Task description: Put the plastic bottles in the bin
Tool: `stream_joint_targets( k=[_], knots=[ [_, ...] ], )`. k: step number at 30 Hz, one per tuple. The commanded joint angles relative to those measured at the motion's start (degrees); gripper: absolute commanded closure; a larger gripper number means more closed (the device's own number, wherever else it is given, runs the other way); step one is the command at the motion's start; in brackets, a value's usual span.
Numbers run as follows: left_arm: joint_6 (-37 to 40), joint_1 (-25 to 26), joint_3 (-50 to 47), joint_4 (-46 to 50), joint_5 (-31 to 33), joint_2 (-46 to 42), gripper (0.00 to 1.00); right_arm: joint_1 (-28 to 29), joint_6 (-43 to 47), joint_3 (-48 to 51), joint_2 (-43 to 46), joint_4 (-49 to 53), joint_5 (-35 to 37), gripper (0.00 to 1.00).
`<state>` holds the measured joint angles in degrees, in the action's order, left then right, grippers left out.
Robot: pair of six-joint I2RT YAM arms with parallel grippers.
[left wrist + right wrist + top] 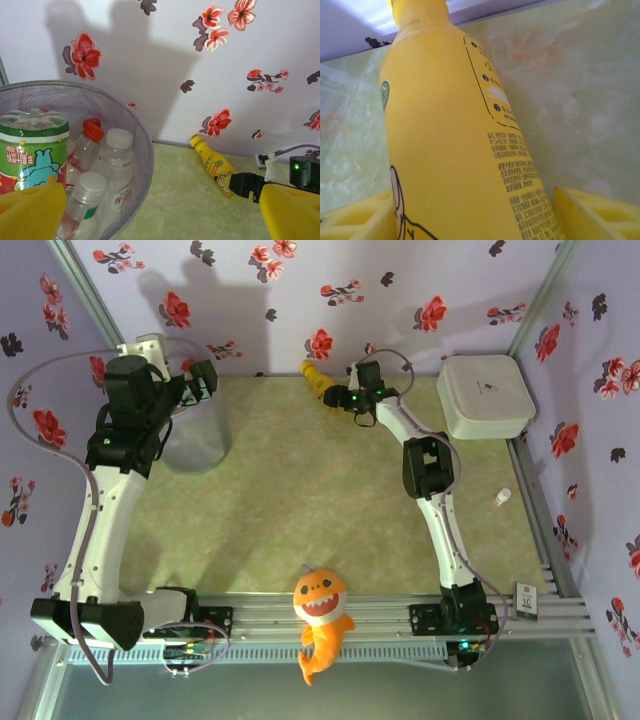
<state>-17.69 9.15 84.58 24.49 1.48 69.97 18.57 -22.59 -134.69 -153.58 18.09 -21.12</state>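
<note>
The yellow bottle (pixel 314 378) lies on the green table against the back wall, cap to the left; it also shows at the right of the left wrist view (pixel 214 164). My right gripper (pixel 338 396) is round its lower body, and in the right wrist view the bottle (pixel 455 140) sits between both yellow pads (pixel 355 220), which touch its sides. The round translucent bin (pixel 196 448) stands at the back left. Inside the bin (pixel 146 150) stand several clear bottles (pixel 116 150) with white and red caps, plus a green-labelled one (pixel 33 150). My left gripper (pixel 205 380) hangs open beside the bin's rim, holding nothing.
A white square lidded box (pixel 487 395) sits at the back right. An orange plush fish (pixel 320 615) lies on the front rail between the arm bases. A small white object (pixel 503 497) rests by the right wall. Floral walls close in the back and sides.
</note>
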Motion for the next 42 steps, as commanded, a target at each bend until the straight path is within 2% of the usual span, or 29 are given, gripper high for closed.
stream_joint_targets(
  k=[1, 9, 13, 16, 22, 26, 30, 33, 36, 42],
  knots=[
    [-1.02, 0.69, 0.15, -0.91, 0.88, -1.52, 0.00, 0.46, 1.79, 4.16, 4.50, 2.73, 1.35, 0.34],
    [-4.84, 1.05, -1.38, -2.68, -3.29, -2.14, 0.00, 0.77, 4.52, 21.01, 17.48, -2.24, 0.07, 0.38],
    [-9.25, 2.13, -4.37, -6.19, -6.59, -1.91, 0.00, 0.86, 3.94, 33.99, 25.36, -7.35, -1.17, 0.42],
    [-13.99, 3.50, -7.20, -9.63, -6.66, -1.05, 0.00, 0.86, 3.16, 43.26, 31.42, -11.47, -2.97, 0.44],
    [-20.74, 7.84, -11.92, -19.17, -6.49, 2.59, 0.01, 0.99, 0.70, 60.59, 43.58, -19.78, -6.38, 0.47],
    [-22.21, 12.30, -11.24, -21.43, -6.50, 7.14, 0.01, 1.34, 0.90, 69.06, 50.84, -21.48, -6.86, 0.50],
    [-24.65, 15.13, -10.14, -21.97, -6.57, 11.41, 0.01, 1.55, 0.10, 77.50, 58.76, -27.42, -7.01, 0.50],
    [-27.76, 16.50, -10.39, -24.68, -8.35, 14.70, 0.02, 2.06, -1.65, 82.90, 63.94, -34.04, -7.41, 0.51],
    [-32.12, 16.99, -9.79, -28.40, -14.35, 19.46, 0.02, 3.49, -2.73, 86.62, 67.21, -40.55, -7.64, 0.51],
    [-38.23, 17.05, -9.39, -35.30, -19.13, 25.69, 0.04, 5.56, -3.60, 89.63, 69.26, -46.99, -6.86, 0.51]
  ],
)
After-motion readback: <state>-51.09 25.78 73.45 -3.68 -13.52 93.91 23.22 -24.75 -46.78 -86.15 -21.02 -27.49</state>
